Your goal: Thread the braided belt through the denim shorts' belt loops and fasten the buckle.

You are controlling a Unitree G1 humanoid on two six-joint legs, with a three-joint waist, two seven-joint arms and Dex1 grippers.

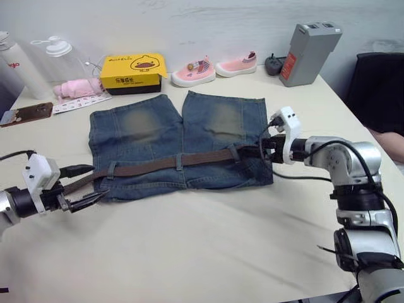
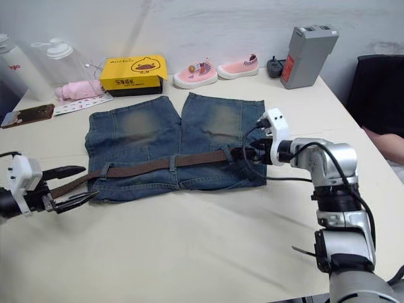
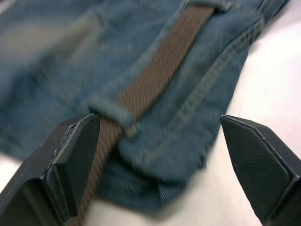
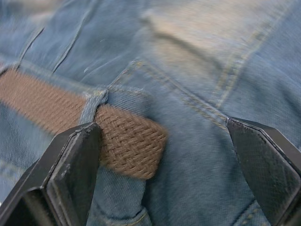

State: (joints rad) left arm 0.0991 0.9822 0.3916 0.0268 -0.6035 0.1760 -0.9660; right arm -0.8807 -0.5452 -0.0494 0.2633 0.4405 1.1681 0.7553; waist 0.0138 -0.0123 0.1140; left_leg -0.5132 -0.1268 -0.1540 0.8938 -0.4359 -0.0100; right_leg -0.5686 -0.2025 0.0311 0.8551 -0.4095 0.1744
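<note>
The denim shorts (image 1: 180,136) lie flat on the table, waistband toward me. The braided belt (image 1: 164,164) runs along the waistband under several belt loops (image 1: 178,161). Its left end trails off the shorts onto the table. My left gripper (image 1: 99,182) is open at that left corner, its fingers on either side of the belt (image 3: 155,80) and a loop (image 3: 113,113). My right gripper (image 1: 262,151) is open at the waistband's right end. There a woven belt end (image 4: 131,136) pokes out past a loop (image 4: 94,101), close to one finger. The buckle is out of view.
Along the table's back stand a yellow box (image 1: 134,71), two pink shoes (image 1: 193,72), a grey device (image 1: 309,53), bottles (image 1: 60,53) and pink cloth (image 1: 79,88). A phone (image 1: 26,113) lies at the far left. A black chair (image 1: 379,88) stands past the right edge.
</note>
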